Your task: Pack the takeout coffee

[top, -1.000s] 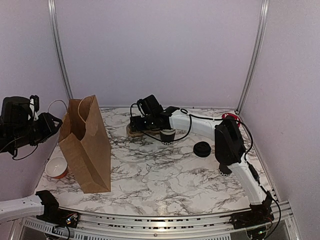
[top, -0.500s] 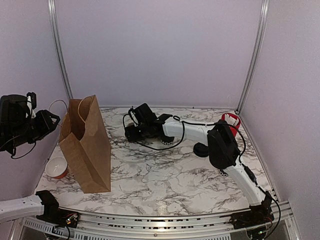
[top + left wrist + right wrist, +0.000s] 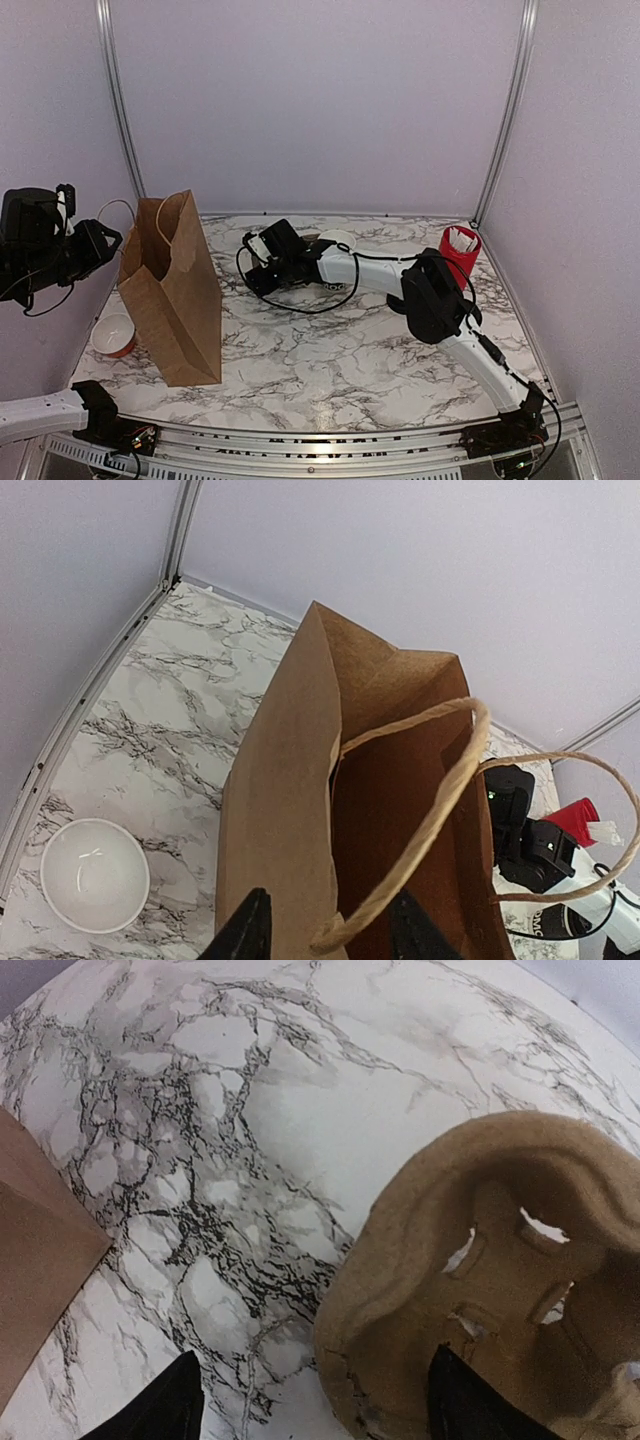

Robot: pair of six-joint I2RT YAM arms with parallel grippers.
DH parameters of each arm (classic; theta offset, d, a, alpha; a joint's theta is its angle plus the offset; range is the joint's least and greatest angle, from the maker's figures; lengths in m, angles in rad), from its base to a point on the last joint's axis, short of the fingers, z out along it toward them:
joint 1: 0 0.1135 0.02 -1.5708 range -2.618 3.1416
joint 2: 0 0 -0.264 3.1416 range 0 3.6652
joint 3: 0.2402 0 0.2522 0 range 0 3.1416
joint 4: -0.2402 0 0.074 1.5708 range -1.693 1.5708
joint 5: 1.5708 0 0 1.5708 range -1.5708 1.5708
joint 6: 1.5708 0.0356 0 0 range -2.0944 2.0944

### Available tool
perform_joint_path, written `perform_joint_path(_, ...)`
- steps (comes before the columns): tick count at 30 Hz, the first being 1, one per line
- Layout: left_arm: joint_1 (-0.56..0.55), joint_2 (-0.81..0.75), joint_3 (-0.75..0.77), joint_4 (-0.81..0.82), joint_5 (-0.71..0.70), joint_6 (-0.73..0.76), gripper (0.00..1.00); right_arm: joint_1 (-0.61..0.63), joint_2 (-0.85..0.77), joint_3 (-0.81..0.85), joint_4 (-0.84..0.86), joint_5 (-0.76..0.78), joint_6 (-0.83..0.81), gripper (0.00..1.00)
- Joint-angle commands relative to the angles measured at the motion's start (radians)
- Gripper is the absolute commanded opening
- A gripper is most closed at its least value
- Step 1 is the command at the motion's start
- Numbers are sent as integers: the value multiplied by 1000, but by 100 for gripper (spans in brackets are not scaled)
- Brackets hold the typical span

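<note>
The left arm [image 3: 40, 250] is held high with the left gripper [image 3: 330, 935] parted, while the right arm [image 3: 440, 290] reaches far forward and low, right gripper [image 3: 315, 1410] spread.

No lettering, label, brand, number or sign can be read in any view. The brown paper bag [image 3: 280, 810] at 9 o'clock shows plain sides. The pulp cup carrier [image 3: 470, 1200] is bare where it shows. The red cup [image 3: 456, 258] at 2 o'clock is too small to tell any print.
</note>
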Motion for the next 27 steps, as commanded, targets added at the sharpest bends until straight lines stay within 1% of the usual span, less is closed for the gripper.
perform_joint_path(1, -3, 5, 16, 20, 6, 6, 40, -3, 6, 51, -15, -30, -60, 70)
perform_joint_path(5, -3, 8, 5, 30, 13, 4, 40, 9, -35, 6, -28, -46, -75, 60)
perform_joint_path(10, -3, 9, -6, 45, 17, 6, 40, 29, -89, -52, -51, -50, -93, 41)
perform_joint_path(12, -3, 13, -9, 53, 21, 11, 40, 36, -93, -53, -68, -50, -92, 33)
perform_joint_path(14, -3, 18, -9, 60, 27, 15, 40, 42, -97, -53, -86, -47, -93, 26)
perform_joint_path(15, -3, 21, -7, 63, 29, 18, 40, 44, -102, -53, -94, -44, -92, 21)
perform_joint_path(16, -3, 23, -7, 63, 31, 20, 40, 47, -107, -54, -104, -47, -92, 15)
perform_joint_path(17, -3, 24, -7, 65, 33, 20, 40, 50, -116, -56, -114, -47, -91, 11)
perform_joint_path(18, -2, 24, -7, 66, 33, 22, 40, 55, -127, -64, -121, -40, -91, 10)
perform_joint_path(19, -3, 25, -7, 67, 33, 22, 40, 60, -141, -79, -118, -26, -91, 11)
perform_joint_path(20, -3, 25, -8, 68, 33, 22, 40, 67, -156, -97, -109, 4, -90, 16)
perform_joint_path(21, -3, 24, -9, 69, 33, 22, 40, 72, -170, -114, -97, 32, -86, 25)
perform_joint_path(23, -3, 27, -11, 73, 36, 22, 40, 72, -184, -124, -73, 106, -63, 39)
perform_joint_path(26, -3, 33, -10, 81, 43, 25, 40, 72, -160, -88, -52, 201, -38, 57)
perform_joint_path(27, -3, 34, -10, 83, 45, 25, 40, 72, -132, -61, -52, 220, -28, 59)
